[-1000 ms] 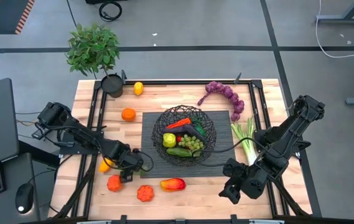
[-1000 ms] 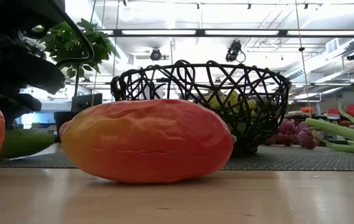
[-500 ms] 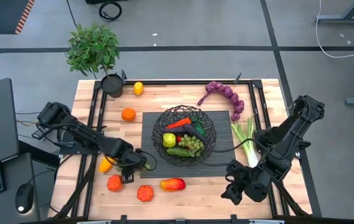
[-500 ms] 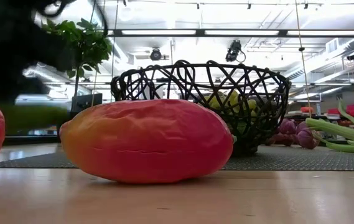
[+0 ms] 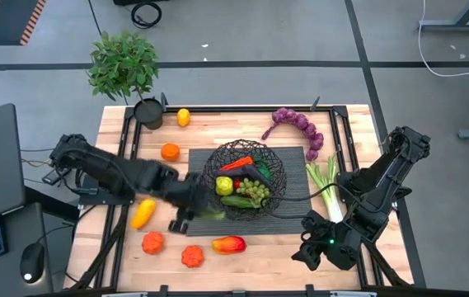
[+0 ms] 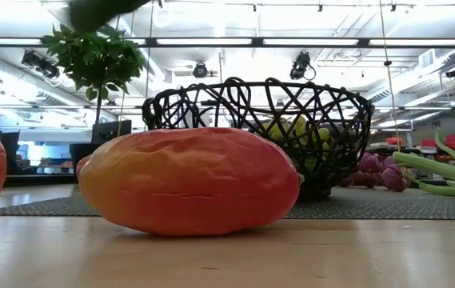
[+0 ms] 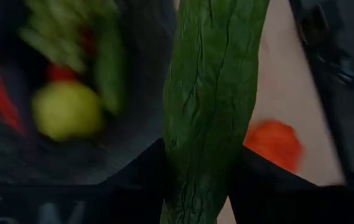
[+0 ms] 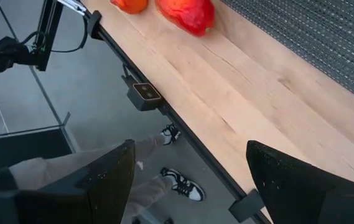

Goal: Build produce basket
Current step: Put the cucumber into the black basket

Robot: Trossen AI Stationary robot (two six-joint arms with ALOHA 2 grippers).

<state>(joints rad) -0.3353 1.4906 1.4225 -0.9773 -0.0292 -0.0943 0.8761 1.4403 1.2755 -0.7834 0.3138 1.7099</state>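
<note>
The black wire basket (image 5: 274,169) stands on a dark mat at the table's middle and holds green grapes, a red chili, a cucumber and other produce. My left gripper (image 5: 197,211) hangs just near-left of the basket, shut on a green cucumber (image 7: 211,93), which also shows in the high view (image 5: 213,214). My right gripper (image 8: 189,180) is open and empty over the table's near right edge (image 5: 308,252). A red-orange fruit (image 5: 229,244), two red tomatoes (image 5: 152,242) (image 5: 191,256) and a yellow pepper (image 5: 142,213) lie on the near left of the table. My left gripper pinches the cucumber's two long sides (image 7: 183,168) between its two fingers, which lie across it. The cucumber is lifted clear of the table. One end sticks out past the fingers toward the basket.
An orange (image 5: 170,151) and a lemon (image 5: 183,117) lie at the far left beside a potted plant (image 5: 125,70). A string of purple onions and a leek (image 5: 326,183) lie to the right of the basket. A person's legs (image 8: 164,180) show below the table's near edge.
My left gripper has risen from the table's near left with the cucumber and gone right toward the basket. The cucumber, which lay on the table, is now lifted clear and high. The yellow pepper, partly hidden under the arm before, now shows whole.
</note>
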